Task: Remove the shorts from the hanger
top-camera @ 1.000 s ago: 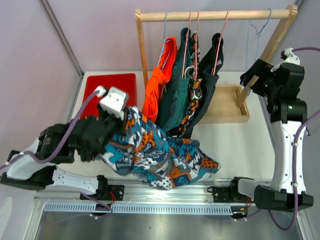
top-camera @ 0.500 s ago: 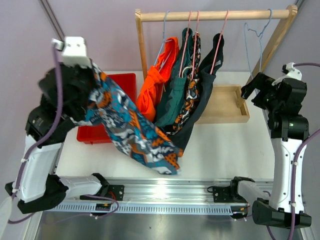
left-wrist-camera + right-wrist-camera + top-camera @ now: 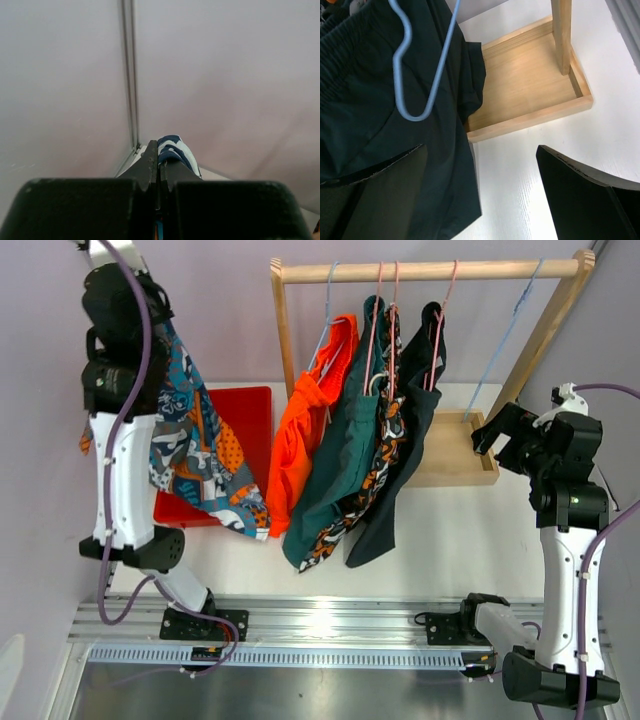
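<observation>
My left gripper [image 3: 140,310] is raised high at the far left and is shut on the blue-white print shorts [image 3: 195,455], which hang down from it over the red bin. In the left wrist view a fold of the print shorts [image 3: 175,150] shows pinched at the left gripper [image 3: 159,150]. An empty blue hanger [image 3: 500,350] dangles tilted at the right end of the rail. My right gripper [image 3: 490,430] stands open just below it. In the right wrist view the hanger [image 3: 420,75] hangs above the open right gripper [image 3: 481,150], beside dark shorts [image 3: 380,115].
Orange shorts [image 3: 300,430], teal shorts [image 3: 345,440], orange-black print shorts [image 3: 378,455] and navy shorts [image 3: 412,430] hang on hangers from the wooden rail [image 3: 430,270]. The rack's wooden base tray [image 3: 455,455] sits right of them. A red bin [image 3: 245,410] lies at the left.
The left arm has swung from over the middle-left of the table up to the far left, lifting the print shorts higher. The empty hanger has swung, and the right gripper sank slightly.
</observation>
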{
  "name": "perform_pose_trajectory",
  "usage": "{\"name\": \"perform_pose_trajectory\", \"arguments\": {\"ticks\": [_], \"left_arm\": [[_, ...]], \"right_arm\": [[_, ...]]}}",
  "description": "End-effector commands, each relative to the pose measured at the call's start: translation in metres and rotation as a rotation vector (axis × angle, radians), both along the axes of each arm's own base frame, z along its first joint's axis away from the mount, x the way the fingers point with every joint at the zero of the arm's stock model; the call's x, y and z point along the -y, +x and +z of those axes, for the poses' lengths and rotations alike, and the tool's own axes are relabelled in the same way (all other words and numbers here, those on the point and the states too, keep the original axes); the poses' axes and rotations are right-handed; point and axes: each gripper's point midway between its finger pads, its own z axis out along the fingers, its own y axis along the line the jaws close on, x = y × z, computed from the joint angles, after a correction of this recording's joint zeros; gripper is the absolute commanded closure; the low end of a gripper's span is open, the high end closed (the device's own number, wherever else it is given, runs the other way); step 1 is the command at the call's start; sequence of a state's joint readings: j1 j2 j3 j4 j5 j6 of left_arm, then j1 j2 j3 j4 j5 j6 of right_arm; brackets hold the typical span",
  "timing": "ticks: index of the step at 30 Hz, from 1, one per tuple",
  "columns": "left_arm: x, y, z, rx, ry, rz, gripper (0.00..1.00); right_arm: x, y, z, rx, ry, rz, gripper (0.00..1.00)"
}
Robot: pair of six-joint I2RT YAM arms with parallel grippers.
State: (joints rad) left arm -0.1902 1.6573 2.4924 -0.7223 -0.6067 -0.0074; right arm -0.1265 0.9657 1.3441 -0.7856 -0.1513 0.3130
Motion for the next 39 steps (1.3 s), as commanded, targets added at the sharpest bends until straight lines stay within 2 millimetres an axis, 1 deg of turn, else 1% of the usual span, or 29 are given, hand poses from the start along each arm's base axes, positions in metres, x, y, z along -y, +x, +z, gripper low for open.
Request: {"name": "perform_pose_trajectory", "arguments": {"ticks": [1, 2, 5, 7, 9, 10, 11, 12, 14, 15, 16, 17, 18, 20, 21, 22, 24, 25, 26, 27, 29, 31, 32, 33, 34, 35, 36, 37, 39], "left_arm": [[0.014, 0.003, 0.054, 0.213, -0.018, -0.11, 1.0], [0.024, 0.022, 0.049, 0.213, -0.01, -0.147, 1.0], [0.039, 0.044, 0.04, 0.204, -0.02, -0.213, 1.0], [0.045, 0.064, 0.02, 0.156, -0.025, -0.232, 1.0], [0.046, 0.08, -0.012, 0.081, -0.027, -0.215, 1.0], [0.044, 0.081, -0.015, 0.083, -0.031, -0.206, 1.0], [0.046, 0.097, -0.06, -0.019, -0.028, -0.198, 1.0], [0.045, 0.096, -0.066, -0.027, -0.029, -0.19, 1.0], [0.04, 0.083, -0.068, -0.022, -0.041, -0.171, 0.98], [0.038, 0.089, -0.109, -0.11, -0.055, -0.151, 0.85], [0.032, 0.083, -0.113, -0.118, -0.071, -0.13, 0.65], [0.032, 0.083, -0.138, -0.178, -0.079, -0.13, 0.4], [0.032, 0.083, -0.156, -0.221, -0.083, -0.127, 0.04], [0.031, 0.078, -0.185, -0.296, -0.107, -0.114, 0.01], [0.031, 0.075, -0.185, -0.3, -0.116, -0.111, 0.01], [0.03, 0.07, -0.207, -0.354, -0.121, -0.1, 0.01], [0.029, 0.052, -0.2, -0.329, -0.143, -0.109, 0.01], [0.029, 0.046, -0.223, -0.365, -0.147, -0.111, 0.01], [0.029, 0.037, -0.221, -0.351, -0.157, -0.119, 0.01], [0.031, 0.017, -0.2, -0.286, -0.184, -0.148, 0.01], [0.035, -0.002, -0.224, -0.325, -0.2, -0.178, 0.01], [0.034, -0.031, -0.224, -0.309, -0.211, -0.186, 0.01], [0.033, -0.04, -0.244, -0.352, -0.211, -0.18, 0.01], [0.033, -0.047, -0.246, -0.352, -0.217, -0.189, 0.01], [0.033, -0.059, -0.245, -0.351, -0.22, -0.199, 0.01], [0.034, -0.065, -0.247, -0.357, -0.226, -0.209, 0.01], [0.039, -0.071, -0.263, -0.394, -0.23, -0.234, 0.01], [0.04, -0.082, -0.259, -0.376, -0.232, -0.25, 0.01], [0.045, -0.093, -0.276, -0.397, -0.234, -0.281, 0.01]], "right_arm": [[-0.005, -0.001, 0.006, 0.041, 0.016, 0.018, 0.01], [-0.005, -0.001, 0.004, 0.047, 0.02, 0.018, 0.01], [-0.006, 0.0, 0.003, 0.051, 0.035, 0.016, 0.01], [-0.007, -0.001, 0.005, 0.055, 0.036, 0.017, 0.01], [-0.006, -0.003, 0.012, 0.075, 0.031, 0.013, 0.01], [-0.005, -0.007, 0.017, 0.086, 0.024, 0.008, 0.0], [-0.004, -0.009, 0.023, 0.099, 0.018, 0.002, 0.01], [-0.003, -0.013, 0.04, 0.137, 0.006, -0.003, 0.01], [0.001, -0.02, 0.059, 0.168, -0.015, -0.025, 0.01], [0.002, -0.023, 0.068, 0.185, -0.022, -0.035, 0.01], [0.004, -0.03, 0.092, 0.239, -0.03, -0.047, 0.01], [0.005, -0.033, 0.098, 0.244, -0.03, -0.057, 0.01], [0.004, -0.036, 0.106, 0.26, -0.029, -0.056, 0.01], [-0.002, -0.042, 0.129, 0.313, -0.014, -0.036, 0.01], [-0.005, -0.043, 0.136, 0.333, -0.008, -0.021, 0.01], [-0.007, -0.042, 0.144, 0.354, -0.001, -0.007, 0.01], [-0.021, -0.038, 0.158, 0.386, 0.034, 0.068, 0.01], [-0.027, -0.035, 0.167, 0.411, 0.049, 0.096, 0.01], [-0.032, -0.034, 0.177, 0.434, 0.061, 0.127, 0.01], [-0.041, -0.025, 0.177, 0.425, 0.091, 0.182, 0.01], [-0.048, -0.017, 0.191, 0.459, 0.111, 0.222, 0.01], [-0.053, 0.002, 0.19, 0.443, 0.134, 0.255, 0.02], [-0.053, 0.009, 0.194, 0.455, 0.132, 0.261, 0.02], [-0.056, 0.012, 0.201, 0.471, 0.129, 0.272, 0.02], [-0.057, 0.03, 0.195, 0.443, 0.131, 0.279, 0.02], [-0.058, 0.037, 0.195, 0.439, 0.133, 0.286, 0.03], [-0.06, 0.04, 0.203, 0.453, 0.131, 0.295, 0.04], [-0.064, 0.056, 0.195, 0.422, 0.143, 0.31, 0.04], [-0.071, 0.066, 0.196, 0.417, 0.143, 0.324, 0.05]]}}
